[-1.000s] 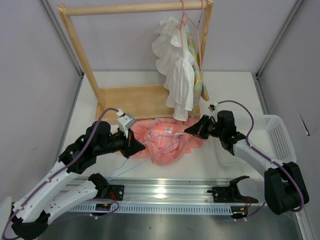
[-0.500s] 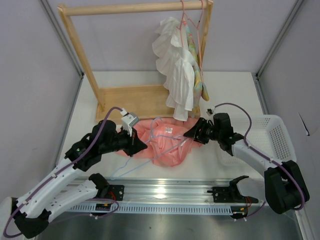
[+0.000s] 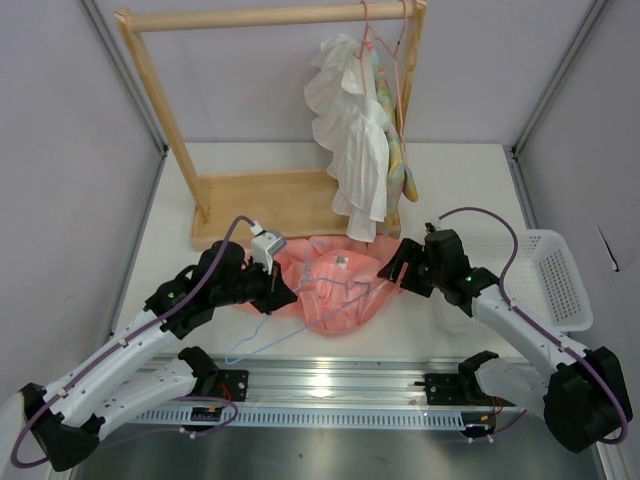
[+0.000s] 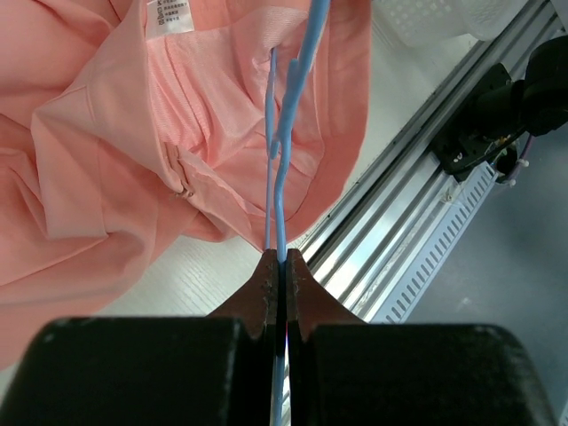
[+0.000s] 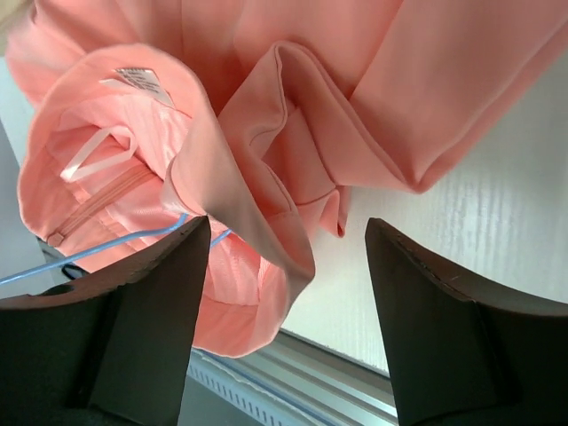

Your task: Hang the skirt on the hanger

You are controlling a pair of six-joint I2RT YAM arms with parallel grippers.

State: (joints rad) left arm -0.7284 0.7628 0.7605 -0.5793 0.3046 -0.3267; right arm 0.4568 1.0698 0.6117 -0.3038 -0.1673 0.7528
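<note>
Left hand: fingers closed down to a sliver, pinching the light-blue wire of the hanger. From the fingertips the wire runs straight ahead over the inside of the skirt. Behind the hand, part of the wire hangs in the air.

Skirt: salmon-pink, bunched in a heap on the surface directly between the two hands. Waistband open and turned up. White label visible inside, ahead of the left hand and up-left of the right fingers.

Right hand: fingers spread wide, nothing pinched. A raised fold of skirt stands in the gap just ahead of the fingertips. A short stretch of blue hanger wire shows beside its left finger, under the waistband edge.

Beyond both hands: wooden rack with a white ruffled garment hanging from it. Outboard of the right hand: white basket. Behind both hands: metal rail.
</note>
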